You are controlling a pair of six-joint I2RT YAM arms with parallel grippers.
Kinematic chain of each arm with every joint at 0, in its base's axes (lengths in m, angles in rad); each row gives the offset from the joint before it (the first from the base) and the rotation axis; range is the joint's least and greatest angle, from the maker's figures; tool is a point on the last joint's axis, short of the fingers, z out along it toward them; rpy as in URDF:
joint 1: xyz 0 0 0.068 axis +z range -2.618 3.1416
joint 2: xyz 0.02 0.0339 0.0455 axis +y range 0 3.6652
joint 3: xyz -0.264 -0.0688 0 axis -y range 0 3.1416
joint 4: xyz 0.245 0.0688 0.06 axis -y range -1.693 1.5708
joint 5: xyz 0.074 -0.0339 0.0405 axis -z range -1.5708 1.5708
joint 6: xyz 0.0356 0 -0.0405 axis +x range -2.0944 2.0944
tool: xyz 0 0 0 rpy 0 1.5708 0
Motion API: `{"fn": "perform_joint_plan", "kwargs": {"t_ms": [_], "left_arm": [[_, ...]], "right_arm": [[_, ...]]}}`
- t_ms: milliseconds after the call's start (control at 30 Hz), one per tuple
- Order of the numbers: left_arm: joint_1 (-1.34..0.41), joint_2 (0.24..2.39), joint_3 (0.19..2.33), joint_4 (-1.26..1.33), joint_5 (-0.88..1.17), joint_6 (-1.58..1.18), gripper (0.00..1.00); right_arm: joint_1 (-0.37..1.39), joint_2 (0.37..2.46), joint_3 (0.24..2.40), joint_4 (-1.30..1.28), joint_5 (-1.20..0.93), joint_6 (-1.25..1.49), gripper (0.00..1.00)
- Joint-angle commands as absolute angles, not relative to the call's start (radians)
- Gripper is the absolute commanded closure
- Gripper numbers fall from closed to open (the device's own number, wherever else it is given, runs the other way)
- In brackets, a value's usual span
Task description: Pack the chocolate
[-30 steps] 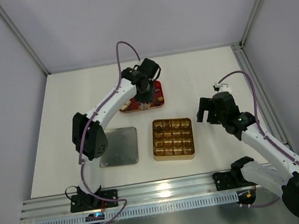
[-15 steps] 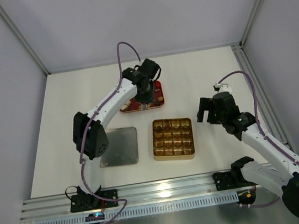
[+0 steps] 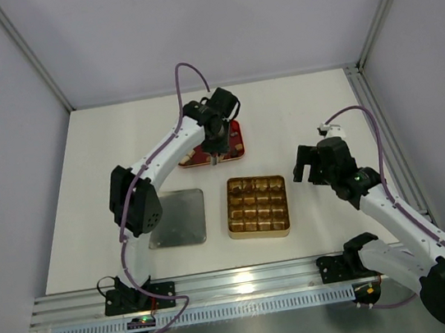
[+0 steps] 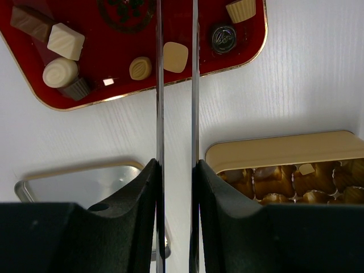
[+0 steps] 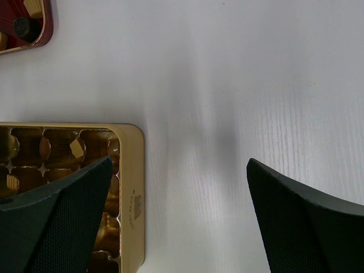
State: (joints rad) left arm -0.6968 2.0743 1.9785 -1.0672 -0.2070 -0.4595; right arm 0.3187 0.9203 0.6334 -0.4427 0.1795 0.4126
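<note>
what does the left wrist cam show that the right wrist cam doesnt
Only the left wrist: the silver lid, cream and brown chocolate spread on the red tray, and thin left jaws straddling a cream square. Only the right wrist: the wide-parted right jaws and a stamped mark on the gold tin. Both: the red tray, the gold tin and the white table.

In your left wrist view the left gripper [image 4: 176, 17] runs off the top edge, so you cannot see its tips or any hold. The red tray [image 4: 108, 51] is cropped there too. Its black fingers [image 4: 227, 222] cover part of the gold tin [image 4: 273, 152] and the lid [image 4: 74, 185].
</note>
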Motion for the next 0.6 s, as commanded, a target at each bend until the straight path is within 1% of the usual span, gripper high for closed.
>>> {"fn": "perform_joint_plan", "kwargs": {"t_ms": [0, 567], "left_arm": [[-0.69, 2.049, 2.031, -1.072, -0.207, -0.442, 0.72], [-0.69, 1.977, 2.025, -1.106, -0.216, -0.428, 0.73]], "right_arm": [[0.318, 0.9, 0.634, -0.428, 0.193, 0.399, 0.0], [0.318, 0.919, 0.638, -0.416, 0.186, 0.402, 0.0]]}}
